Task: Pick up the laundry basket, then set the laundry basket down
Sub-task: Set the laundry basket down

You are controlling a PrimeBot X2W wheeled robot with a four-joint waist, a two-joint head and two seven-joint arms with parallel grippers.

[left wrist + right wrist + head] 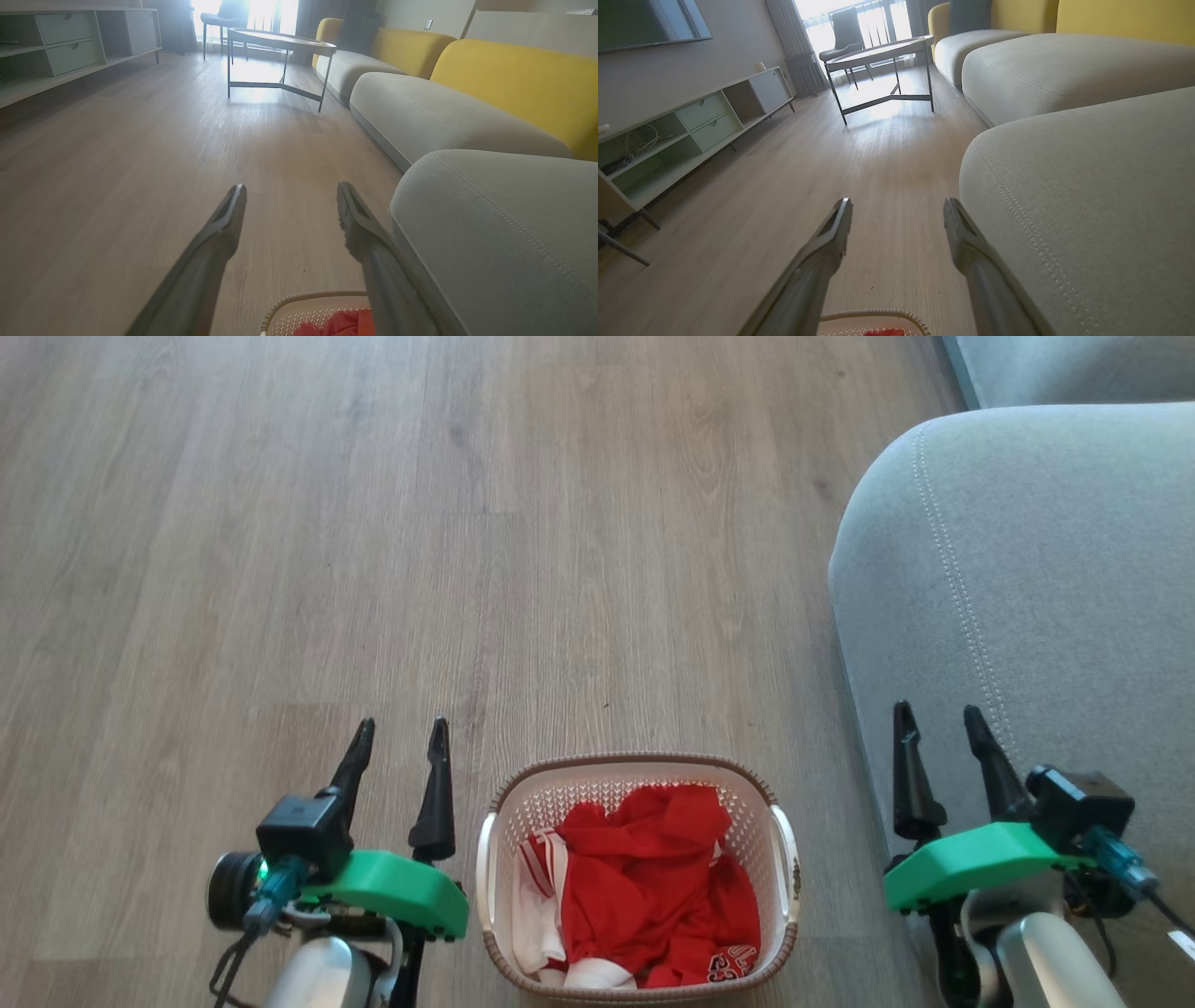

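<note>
The laundry basket (782, 859) stands on the wooden floor at the bottom centre of the head view, white with lattice walls and a brown rim, holding red and white clothes (644, 887). My left gripper (401, 728) hangs open just left of the basket, apart from it, with empty jaws. My right gripper (938, 714) is open to the basket's right, over the sofa's edge, holding nothing. The basket's far rim (308, 298) peeks in at the bottom of the left wrist view, and its rim (873, 313) shows at the bottom of the right wrist view.
A grey sofa (1018, 597) fills the right side, with yellow backrests (518, 74). Farther off stand a metal-legged coffee table (280, 51), a low TV cabinet (691, 135) along the left wall and a chair (843, 37) by the window. Open wooden floor (420, 523) lies ahead.
</note>
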